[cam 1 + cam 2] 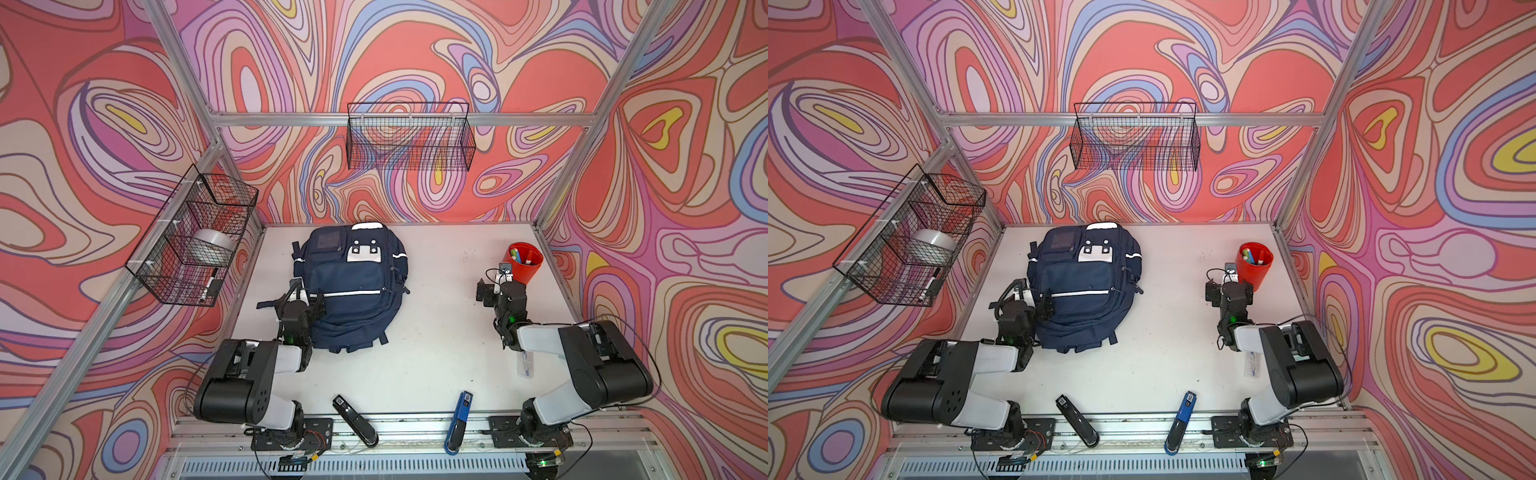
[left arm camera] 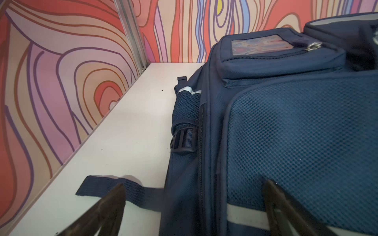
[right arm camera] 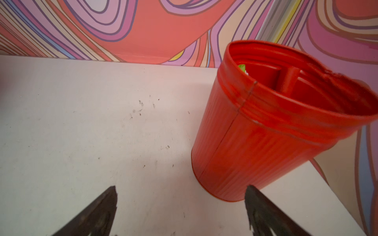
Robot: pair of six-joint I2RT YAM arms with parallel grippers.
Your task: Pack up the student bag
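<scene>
The student bag (image 1: 353, 291) (image 1: 1084, 291), a navy backpack with white stripes and a white patch near its top, lies flat at the table's back left in both top views. My left gripper (image 1: 306, 300) (image 1: 1036, 305) (image 2: 194, 183) hangs open over the bag's left side. One of its fingers is above a loose strap (image 2: 114, 186) on the table, the other above the mesh front pocket (image 2: 296, 132). My right gripper (image 1: 498, 287) (image 1: 1228, 287) (image 3: 181, 188) is open and empty above bare table, just in front of a red cup (image 1: 525, 259) (image 3: 266, 132) holding markers.
A black stapler (image 1: 355, 419) and a blue stapler (image 1: 459, 419) lie at the front edge. A clear pen packet (image 1: 525, 365) is partly under the right arm. One wire basket (image 1: 166, 266) on the left wall holds a white bowl (image 1: 214, 245). Another wire basket (image 1: 409, 137) hangs on the back wall.
</scene>
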